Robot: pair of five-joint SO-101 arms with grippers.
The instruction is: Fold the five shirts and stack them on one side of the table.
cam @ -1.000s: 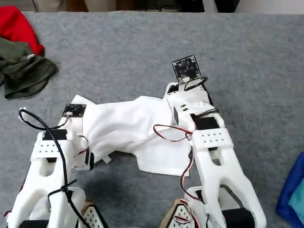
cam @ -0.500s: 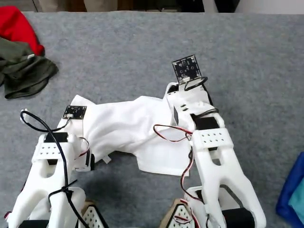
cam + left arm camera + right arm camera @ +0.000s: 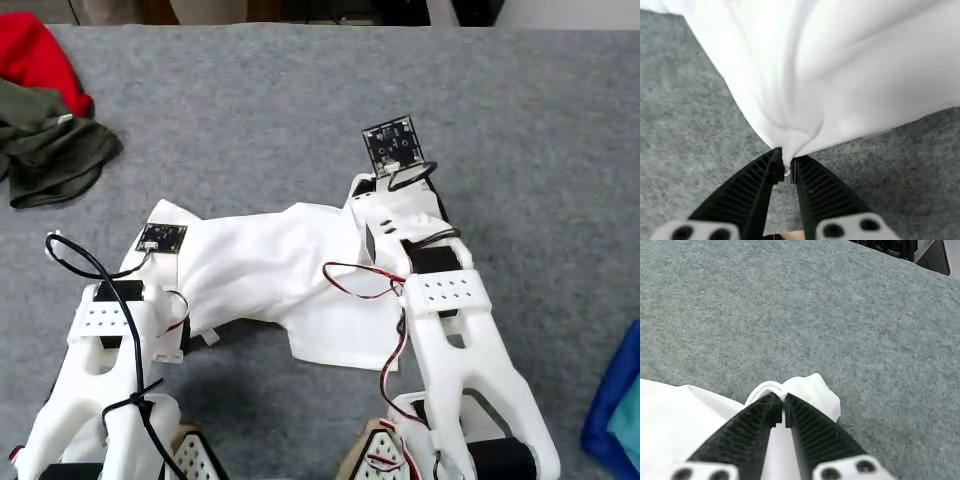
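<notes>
White shirt (image 3: 262, 262) in the middle of the table — left gripper (image 3: 785, 167) pinching its cloth, right gripper (image 3: 784, 412) closed on a fold.

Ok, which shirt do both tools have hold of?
The white shirt in the middle, pinched by the left tool and right tool. The red shirt and dark green shirt lie apart in a corner.

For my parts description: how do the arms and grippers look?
The left arm and right arm are white plastic with small holes. A black cable loops over the left; red wires cross the right. Each wrist carries a dark square board. The left gripper and right gripper are black and ribbed.
</notes>
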